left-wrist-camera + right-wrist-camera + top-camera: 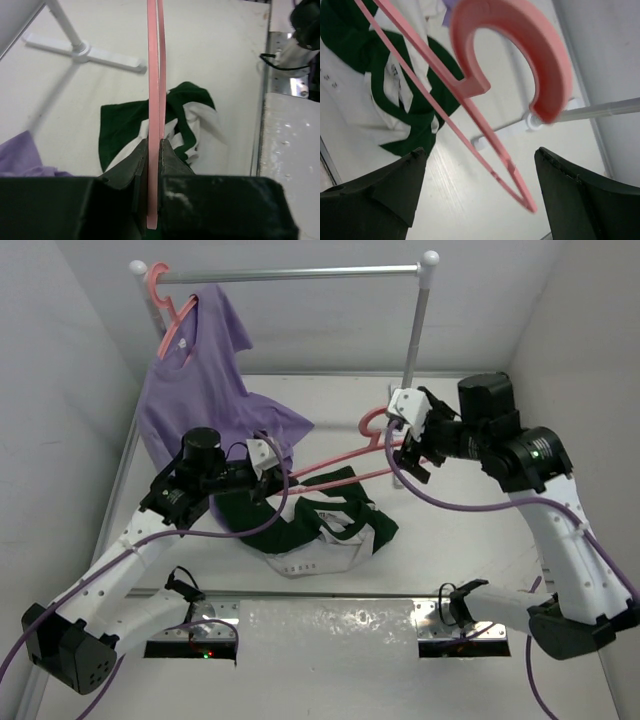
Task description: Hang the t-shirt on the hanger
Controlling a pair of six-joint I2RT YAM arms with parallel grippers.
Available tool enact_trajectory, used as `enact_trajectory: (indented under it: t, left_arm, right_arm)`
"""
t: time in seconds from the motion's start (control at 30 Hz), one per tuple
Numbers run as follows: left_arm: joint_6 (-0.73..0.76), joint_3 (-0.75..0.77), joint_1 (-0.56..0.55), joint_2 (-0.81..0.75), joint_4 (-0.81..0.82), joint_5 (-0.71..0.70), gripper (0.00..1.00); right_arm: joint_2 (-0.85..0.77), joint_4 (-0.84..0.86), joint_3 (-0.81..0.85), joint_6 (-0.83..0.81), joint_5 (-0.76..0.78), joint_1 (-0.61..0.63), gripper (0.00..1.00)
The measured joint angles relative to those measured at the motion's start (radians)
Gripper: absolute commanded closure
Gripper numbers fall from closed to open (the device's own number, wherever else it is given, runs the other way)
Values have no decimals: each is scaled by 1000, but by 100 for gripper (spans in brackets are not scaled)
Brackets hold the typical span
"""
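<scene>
The t-shirt (322, 530), white with dark green sleeves, lies crumpled on the table between the arms. Above it the pink hanger (372, 423) is held nearly level. My left gripper (266, 478) is shut on one end of it; in the left wrist view the hanger (153, 100) runs edge-on out of the left gripper (154, 150), with the t-shirt (187, 112) below. My right gripper (411, 448) is open at the hook end. In the right wrist view the right gripper (479, 172) straddles the hanger (517, 187) corner without touching it, beside the t-shirt (415, 132).
A purple t-shirt (200, 390) hangs on a second pink hanger (168, 310) from the grey rack rail (300, 273) at the back. The rack's upright (415, 335) stands just behind my right gripper. Its white foot (82, 50) rests on the table.
</scene>
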Motion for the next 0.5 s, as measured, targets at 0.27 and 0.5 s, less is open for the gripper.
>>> enact_trajectory:
  t: [0.27,0.5]
  left_arm:
    - [-18,18,1,-31,-19,155,100]
    - [-51,19,3,-55,-24,180,100]
  right_arm:
    - [94,-76,0,-63,-3,-10,18]
    - [100,-116,-2,-68,-110,-29,82]
